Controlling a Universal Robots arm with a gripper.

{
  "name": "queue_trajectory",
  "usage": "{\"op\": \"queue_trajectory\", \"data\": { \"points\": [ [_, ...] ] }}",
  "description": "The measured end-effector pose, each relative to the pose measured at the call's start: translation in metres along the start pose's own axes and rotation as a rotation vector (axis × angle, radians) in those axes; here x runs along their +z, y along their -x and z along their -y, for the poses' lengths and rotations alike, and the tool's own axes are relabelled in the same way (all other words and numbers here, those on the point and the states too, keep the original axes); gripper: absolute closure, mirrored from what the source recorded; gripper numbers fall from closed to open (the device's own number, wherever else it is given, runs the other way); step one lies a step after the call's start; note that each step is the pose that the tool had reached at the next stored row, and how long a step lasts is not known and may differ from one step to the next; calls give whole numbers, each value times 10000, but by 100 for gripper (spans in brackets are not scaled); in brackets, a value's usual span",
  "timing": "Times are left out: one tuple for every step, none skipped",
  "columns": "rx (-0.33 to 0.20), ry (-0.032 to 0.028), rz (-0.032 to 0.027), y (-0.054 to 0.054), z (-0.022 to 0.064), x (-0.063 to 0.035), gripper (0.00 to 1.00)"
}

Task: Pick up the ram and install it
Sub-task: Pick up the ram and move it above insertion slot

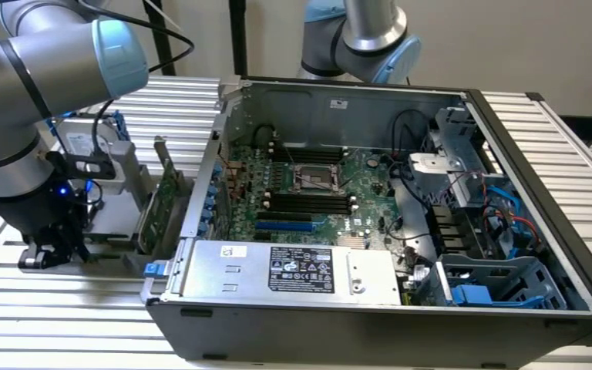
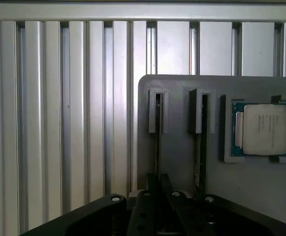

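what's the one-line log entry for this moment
phase: pick | gripper: low over ram | ram: on edge in gray holder slot, beside case | installed: no

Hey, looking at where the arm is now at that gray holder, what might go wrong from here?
One: the gripper lines up with one ram stick in the gray holder, and a second stick stands close beside it, so it might get knocked. Two: the processor chip lies exposed in the next recess. Three: tall green cards stand beside the gripper and could be brushed.
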State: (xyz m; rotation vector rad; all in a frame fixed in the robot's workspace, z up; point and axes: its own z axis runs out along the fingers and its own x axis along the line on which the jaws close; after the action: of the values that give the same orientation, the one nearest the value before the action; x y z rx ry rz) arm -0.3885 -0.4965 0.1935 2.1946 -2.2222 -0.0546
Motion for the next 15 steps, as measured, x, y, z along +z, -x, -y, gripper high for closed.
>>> {"op": "queue_trajectory", "data": {
  "points": [
    [0,0,0,0,0,0,100],
    [1,0,0,0,0,0,100],
    [1,-1,1,0,0,0,100],
    [0,0,0,0,0,0,100],
    [0,0,0,0,0,0,100],
    [0,0,1,0,0,0,100],
    [0,-2,2,0,0,0,100],
    [0,-1,1,0,0,-6,100],
    [1,0,0,0,-1,-20,100],
    [1,2,-1,0,-1,-39,100],
    [-1,0,0,0,-2,-65,100],
    [-1,0,0,0,-3,-97,100],
    [-1,-1,1,1,-4,-138,100],
    [0,0,1,2,-6,-179,100],
    [0,0,1,2,-8,-224,100]
  ]
}}
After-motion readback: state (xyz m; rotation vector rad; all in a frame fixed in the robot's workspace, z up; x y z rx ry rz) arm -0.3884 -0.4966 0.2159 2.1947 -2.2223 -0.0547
